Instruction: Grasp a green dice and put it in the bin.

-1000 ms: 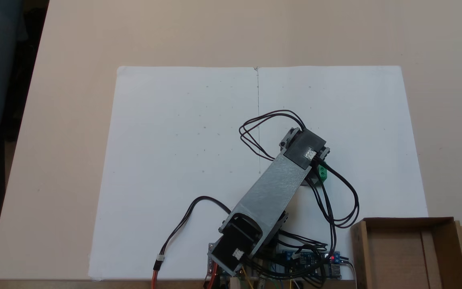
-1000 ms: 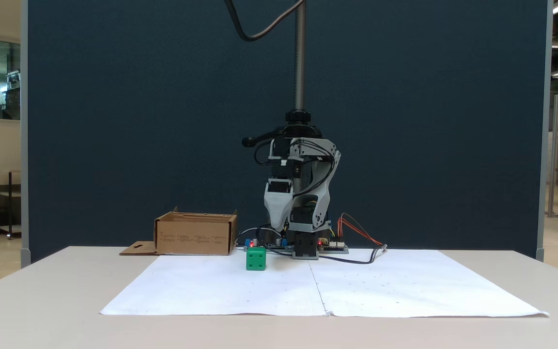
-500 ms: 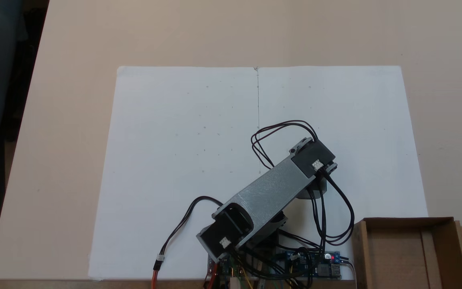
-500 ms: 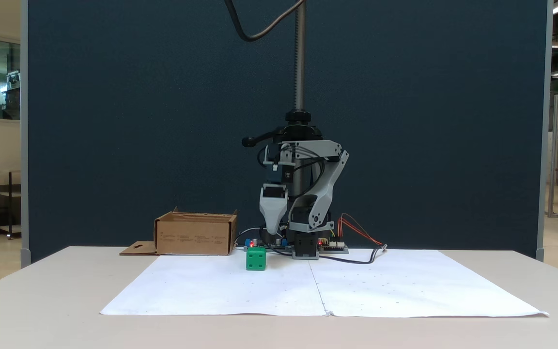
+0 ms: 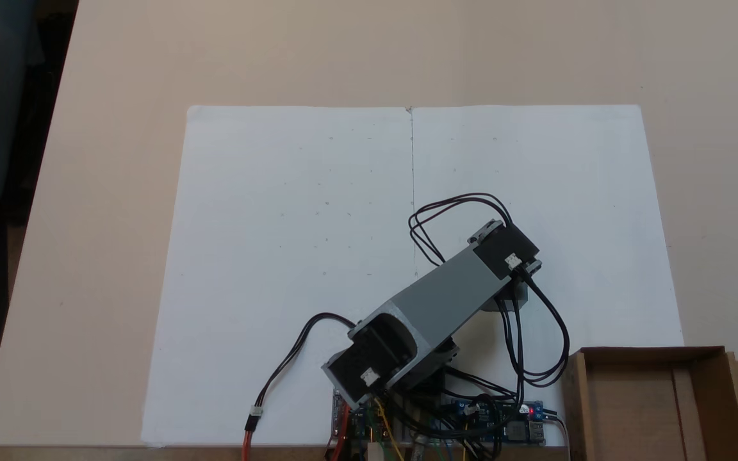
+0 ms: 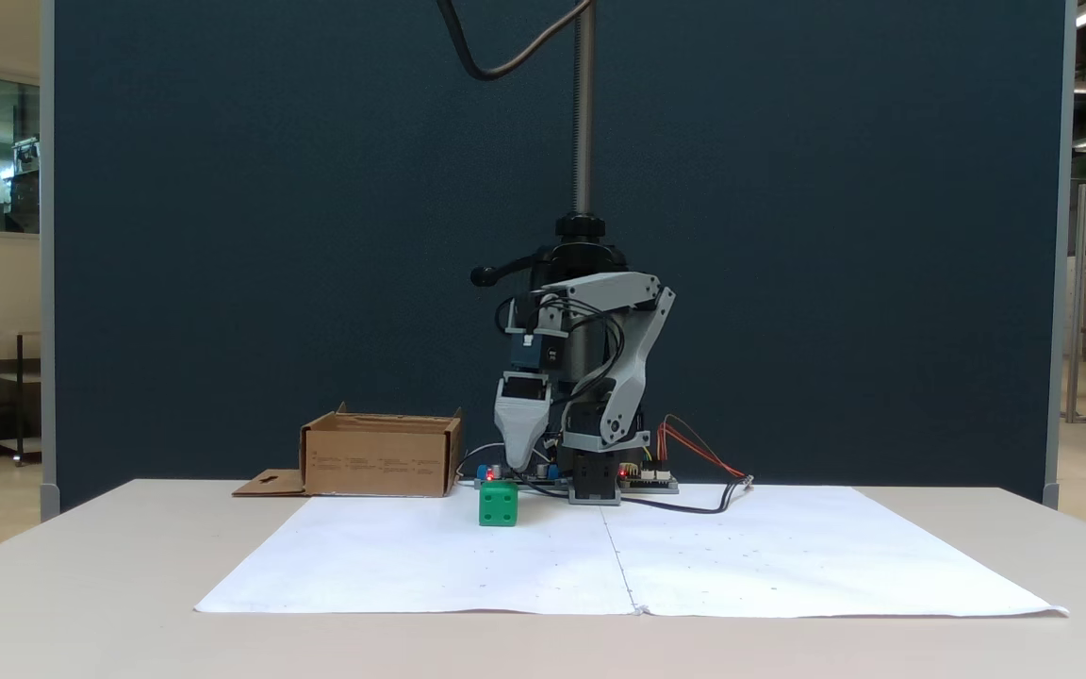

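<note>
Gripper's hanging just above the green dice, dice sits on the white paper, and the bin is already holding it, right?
Not quite. The bin does not hold it: a fixed view shows the green dice resting on the white paper, apart from the box. The gripper does hang just above it.

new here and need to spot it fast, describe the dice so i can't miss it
In a fixed view, find the white paper on the table. The dice sits on its far part, just below the gripper, right of the bin. It is the small bright green cube.
</note>
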{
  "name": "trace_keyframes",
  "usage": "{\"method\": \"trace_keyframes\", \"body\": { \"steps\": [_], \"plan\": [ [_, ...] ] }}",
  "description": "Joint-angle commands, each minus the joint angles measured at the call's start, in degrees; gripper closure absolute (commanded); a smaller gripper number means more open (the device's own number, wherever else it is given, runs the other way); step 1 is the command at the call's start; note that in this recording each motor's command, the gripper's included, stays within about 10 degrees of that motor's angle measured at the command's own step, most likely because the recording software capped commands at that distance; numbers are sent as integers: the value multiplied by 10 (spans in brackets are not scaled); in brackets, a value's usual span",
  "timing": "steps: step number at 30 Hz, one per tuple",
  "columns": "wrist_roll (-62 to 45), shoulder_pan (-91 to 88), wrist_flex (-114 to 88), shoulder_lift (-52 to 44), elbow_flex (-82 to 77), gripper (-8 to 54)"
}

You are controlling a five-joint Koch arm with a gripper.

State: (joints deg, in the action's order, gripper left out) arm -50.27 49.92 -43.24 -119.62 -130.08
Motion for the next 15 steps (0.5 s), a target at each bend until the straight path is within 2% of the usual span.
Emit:
{"method": "trace_keyframes", "body": {
  "steps": [1,15],
  "plan": [
    [-54,4,33,4,11,-31],
    [-110,40,53,59,53,-31]
  ]
}}
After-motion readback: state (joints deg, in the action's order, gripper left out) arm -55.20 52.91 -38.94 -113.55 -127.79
